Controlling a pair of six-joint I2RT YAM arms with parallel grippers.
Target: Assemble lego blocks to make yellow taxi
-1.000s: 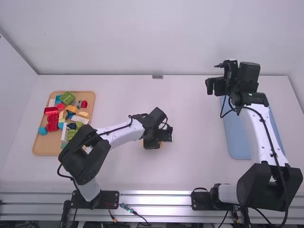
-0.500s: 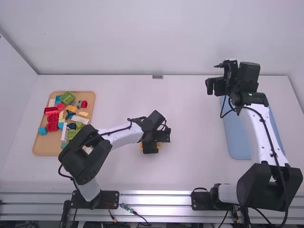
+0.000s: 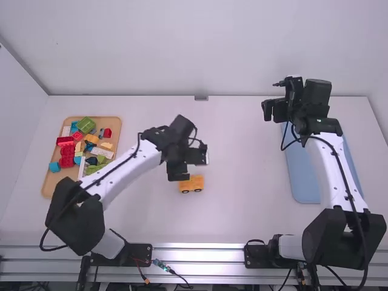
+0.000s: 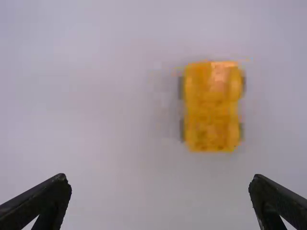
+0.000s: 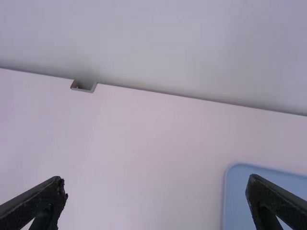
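My left gripper [image 3: 193,167] hangs over the middle of the table, just above and behind the yellow car [image 3: 191,183] made of blocks with dark wheels. In the left wrist view the left gripper [image 4: 159,199] is open, its fingers wide apart, and the yellow car [image 4: 212,106] lies on the table beyond them, untouched. My right gripper [image 3: 270,110] is held up at the back right, near the blue tray [image 3: 306,188]. The right gripper [image 5: 156,199] is open with nothing between its fingers in the right wrist view.
A wooden tray [image 3: 57,189] at the left holds loose blocks: red bricks [image 3: 66,156], a green brick [image 3: 86,125], white, blue and orange ones. A small metal bracket [image 3: 201,97] sits at the table's back edge. The blue tray [image 5: 240,191] lies below the right gripper.
The left gripper has moved back and slightly left, away from the yellow car, which now shows whole on the table. The right arm has barely moved.
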